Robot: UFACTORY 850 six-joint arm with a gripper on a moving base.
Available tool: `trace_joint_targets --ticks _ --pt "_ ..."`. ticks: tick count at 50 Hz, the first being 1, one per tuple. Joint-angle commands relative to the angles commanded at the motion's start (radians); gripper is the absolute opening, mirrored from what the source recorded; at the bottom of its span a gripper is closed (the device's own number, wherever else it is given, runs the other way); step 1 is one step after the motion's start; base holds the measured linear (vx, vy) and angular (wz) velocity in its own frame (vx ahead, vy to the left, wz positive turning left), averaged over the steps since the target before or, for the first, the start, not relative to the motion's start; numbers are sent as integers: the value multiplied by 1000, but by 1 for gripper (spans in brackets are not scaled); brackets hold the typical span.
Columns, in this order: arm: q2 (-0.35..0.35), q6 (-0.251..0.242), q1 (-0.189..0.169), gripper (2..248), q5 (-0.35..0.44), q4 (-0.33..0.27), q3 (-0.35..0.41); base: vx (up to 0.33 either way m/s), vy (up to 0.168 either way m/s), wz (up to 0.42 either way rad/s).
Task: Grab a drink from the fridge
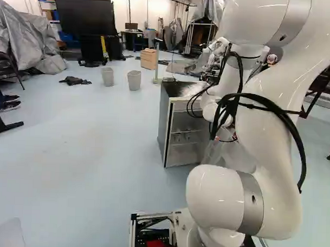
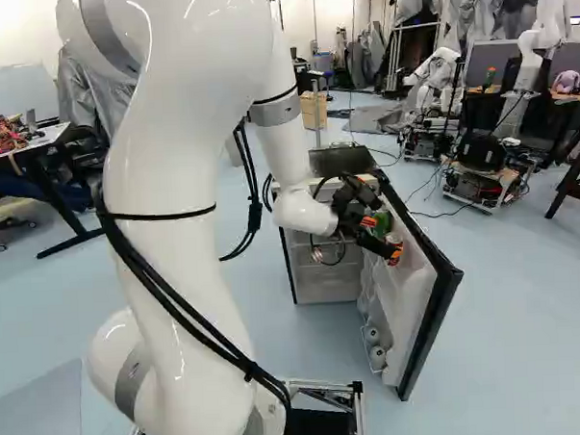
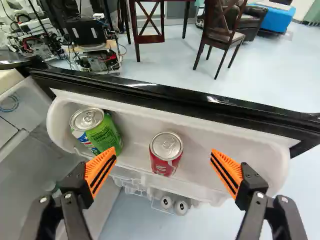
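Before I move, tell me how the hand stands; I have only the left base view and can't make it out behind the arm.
Observer: The wrist view shows the hand open, a red can ahead of the gap between its fingers, neither one touching it.
Operator: Name whatever else stands in that shelf.
Observer: A green can stands in the same door shelf, close by one finger of the hand.
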Motion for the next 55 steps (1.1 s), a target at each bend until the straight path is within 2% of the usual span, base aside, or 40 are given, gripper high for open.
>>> trace_joint_targets --ticks 27,55 --pt "-41 0 -35 247 0 0 -42 0 0 0" --pt "-68 0 -38 247 0 0 -54 0 0 0"
